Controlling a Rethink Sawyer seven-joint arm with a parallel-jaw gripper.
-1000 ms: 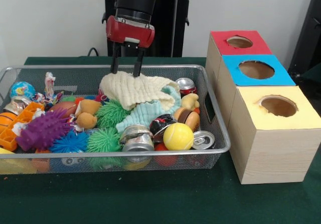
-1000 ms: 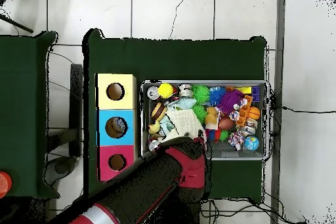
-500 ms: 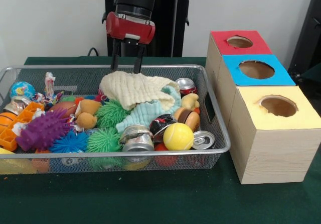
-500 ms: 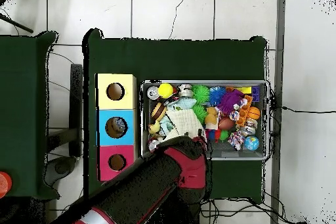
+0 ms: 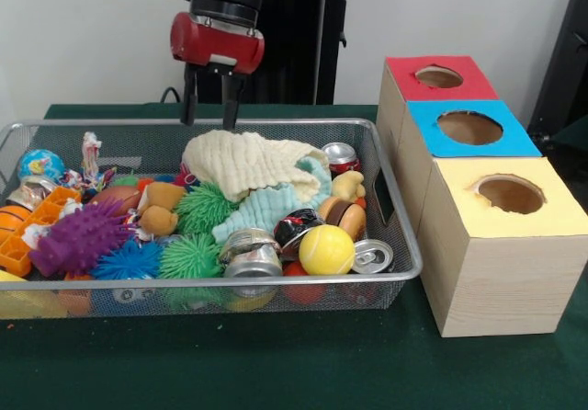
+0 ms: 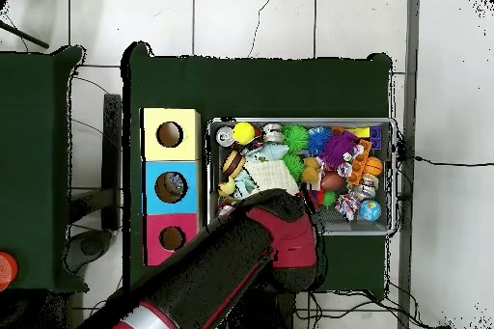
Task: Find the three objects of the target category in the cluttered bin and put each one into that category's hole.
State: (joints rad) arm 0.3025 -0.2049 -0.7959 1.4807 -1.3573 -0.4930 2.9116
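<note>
My gripper hangs open and empty over the back rim of the wire bin, just left of a cream cloth and above it. That cloth lies on a pale teal cloth. Cans in the bin: a red one at the back right, a crushed silver one and another at the front. Three boxes stand right of the bin, each with a hole: red, blue, yellow. In the overhead view the arm hides the gripper.
Also in the bin are a yellow ball, a burger toy, green spiky balls, a purple spiky toy, an orange grid toy and a globe ball. The table is covered in green cloth.
The gripper has risen off the cream cloth and shifted left in the front view, still open and empty. The cloth stays in the bin.
</note>
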